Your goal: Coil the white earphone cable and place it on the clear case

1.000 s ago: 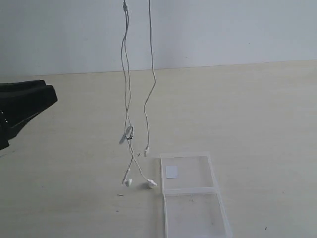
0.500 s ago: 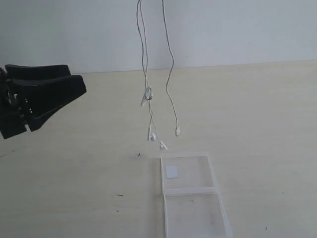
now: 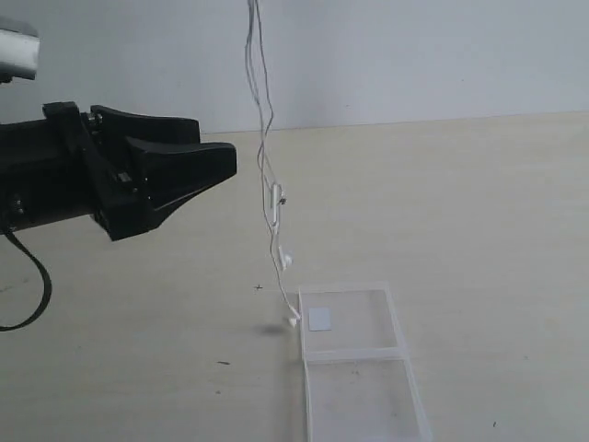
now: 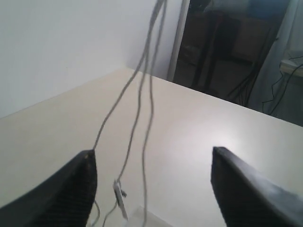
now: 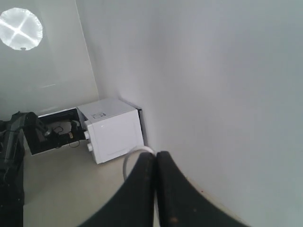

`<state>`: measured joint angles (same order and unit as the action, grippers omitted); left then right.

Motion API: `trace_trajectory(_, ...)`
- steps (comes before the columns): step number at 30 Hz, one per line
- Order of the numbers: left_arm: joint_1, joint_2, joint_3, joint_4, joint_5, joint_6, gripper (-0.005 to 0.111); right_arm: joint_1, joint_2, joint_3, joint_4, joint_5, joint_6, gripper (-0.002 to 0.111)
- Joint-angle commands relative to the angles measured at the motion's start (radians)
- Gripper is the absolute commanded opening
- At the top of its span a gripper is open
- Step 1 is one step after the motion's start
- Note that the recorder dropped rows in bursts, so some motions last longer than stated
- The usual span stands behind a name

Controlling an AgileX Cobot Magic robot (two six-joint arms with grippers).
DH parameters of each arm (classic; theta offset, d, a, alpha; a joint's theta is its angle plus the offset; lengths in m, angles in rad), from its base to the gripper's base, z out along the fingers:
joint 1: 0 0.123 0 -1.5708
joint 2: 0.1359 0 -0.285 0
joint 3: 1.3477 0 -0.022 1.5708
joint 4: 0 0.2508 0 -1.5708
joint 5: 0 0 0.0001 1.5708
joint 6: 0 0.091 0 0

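The white earphone cable (image 3: 265, 138) hangs as thin strands from above the exterior view. Its inline piece (image 3: 278, 201) dangles at mid height. One earbud (image 3: 285, 261) hangs below it, and the lowest earbud (image 3: 293, 320) sits at the left edge of the clear case (image 3: 354, 364). That case lies open and flat on the table, its white sticker (image 3: 319, 319) on the far panel. My left gripper (image 3: 217, 145) is open, left of the cable and apart from it. Seen from the left wrist, the cable (image 4: 142, 104) hangs between the open fingers of that gripper (image 4: 151, 152). My right gripper (image 5: 155, 158) is shut, a white cable loop (image 5: 130, 161) emerging beside it.
The pale table (image 3: 479, 212) meets a white wall (image 3: 414, 55) at the back. A thick black robot cable (image 3: 37, 285) loops at the left. The right wrist view shows a white box appliance (image 5: 113, 130) by the wall; the left wrist view shows a dark opening (image 4: 227, 42).
My left gripper has moved right toward the cable. The cable lifted off the table, its strands drew together, and the lowest earbud now hangs at the case's left edge.
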<state>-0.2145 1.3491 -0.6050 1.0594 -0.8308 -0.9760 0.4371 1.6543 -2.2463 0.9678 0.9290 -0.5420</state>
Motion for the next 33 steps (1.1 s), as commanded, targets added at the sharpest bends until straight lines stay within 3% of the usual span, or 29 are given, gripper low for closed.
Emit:
trace_trajectory(1, -0.008, 0.033, -0.014, -0.051, 0.028, 0.001, 0.067, 0.023, -0.003, -0.007, -0.037, 0.002, 0.011, 0.000)
trace_trajectory(10, -0.008, 0.099, -0.042, -0.050, -0.017, 0.001, 0.072, 0.028, -0.003, -0.007, -0.014, -0.002, 0.019, 0.000)
trace_trajectory(14, -0.011, 0.153, -0.078, -0.045, -0.141, -0.014, 0.070, 0.027, -0.003, -0.007, -0.012, -0.004, 0.019, 0.000)
trace_trajectory(18, -0.038, 0.195, -0.120, -0.047, -0.165, -0.033, 0.050, 0.027, -0.003, -0.007, -0.019, -0.008, 0.019, 0.000)
trace_trajectory(22, -0.047, 0.203, -0.120, -0.035, -0.113, -0.041, 0.006, 0.027, -0.003, -0.007, -0.044, -0.008, 0.019, 0.000)
trace_trajectory(23, -0.047, 0.203, -0.120, -0.018, -0.102, -0.044, 0.001, 0.027, -0.003, -0.007, -0.086, -0.011, 0.019, 0.000)
trace_trajectory(29, -0.047, 0.199, -0.120, -0.018, -0.088, -0.044, 0.002, 0.027, -0.003, -0.007, -0.276, -0.021, 0.100, 0.000)
trace_trajectory(33, -0.047, 0.199, -0.120, -0.022, -0.035, -0.044, 0.003, 0.027, -0.003, -0.007, -0.270, -0.034, 0.098, 0.000)
